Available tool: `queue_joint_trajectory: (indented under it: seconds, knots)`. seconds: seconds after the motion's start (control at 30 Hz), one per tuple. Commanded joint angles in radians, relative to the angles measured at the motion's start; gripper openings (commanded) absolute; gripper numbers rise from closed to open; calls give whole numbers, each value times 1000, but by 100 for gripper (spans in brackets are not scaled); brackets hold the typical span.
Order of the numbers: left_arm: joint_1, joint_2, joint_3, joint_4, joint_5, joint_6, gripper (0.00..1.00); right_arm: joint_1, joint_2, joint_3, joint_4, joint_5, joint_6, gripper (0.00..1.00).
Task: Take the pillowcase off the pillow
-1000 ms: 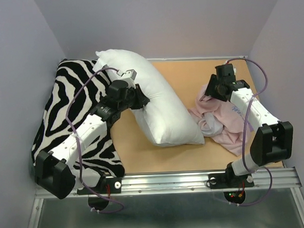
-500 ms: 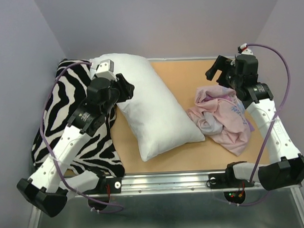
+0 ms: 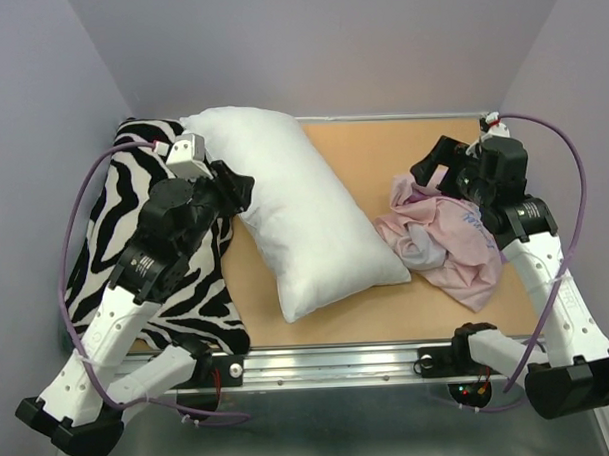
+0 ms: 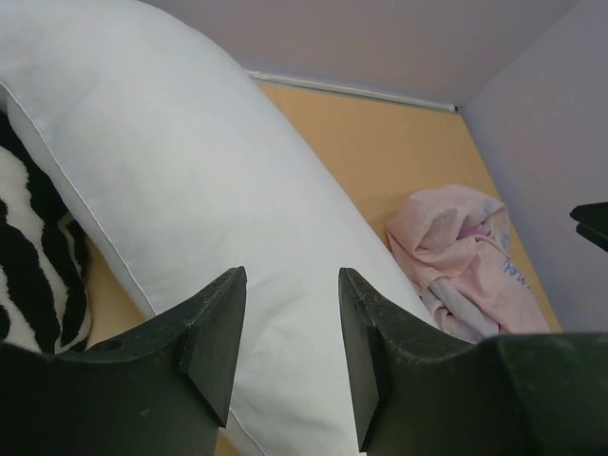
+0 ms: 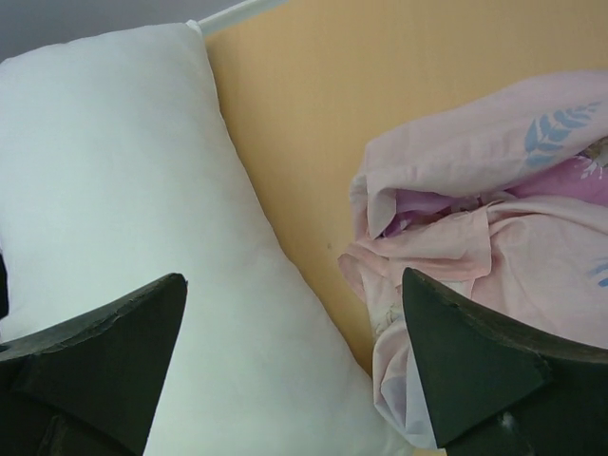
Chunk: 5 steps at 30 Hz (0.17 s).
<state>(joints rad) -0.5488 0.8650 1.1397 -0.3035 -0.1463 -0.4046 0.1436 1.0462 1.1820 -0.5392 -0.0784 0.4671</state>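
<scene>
The plump white pillow (image 3: 299, 213) lies bare and diagonal across the tan table, from back left to front middle. It also shows in the left wrist view (image 4: 171, 180) and the right wrist view (image 5: 123, 180). The pillowcase (image 3: 445, 238) lies crumpled on the right, pale pink side out with bits of purple showing (image 5: 494, 218); it also shows in the left wrist view (image 4: 465, 256). My left gripper (image 3: 238, 185) is open and empty above the pillow's left edge. My right gripper (image 3: 428, 169) is open and empty above the pillowcase's back edge.
A black-and-white zebra-striped cushion (image 3: 135, 244) fills the left side, under the left arm and touching the pillow. Purple-grey walls enclose the back and both sides. Bare tan table (image 3: 382, 150) shows between pillow and pillowcase. A metal rail (image 3: 389, 360) runs along the front.
The left gripper let go of the pillow and drew back to the left and up; the pillow settled flat. The right arm lifted off the pillowcase and swung out, its gripper open.
</scene>
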Motion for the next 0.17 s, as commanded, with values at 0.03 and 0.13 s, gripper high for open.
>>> queue_joint_trajectory:
  seconds: [0.03,0.13]
  knots:
    - [-3,-15,-29,56,-12,21,54,-6,-29,-36,44,28,-19,100]
    - [-3,-23,-34,69,-7,21,54,-4,-32,-33,45,37,-21,100]
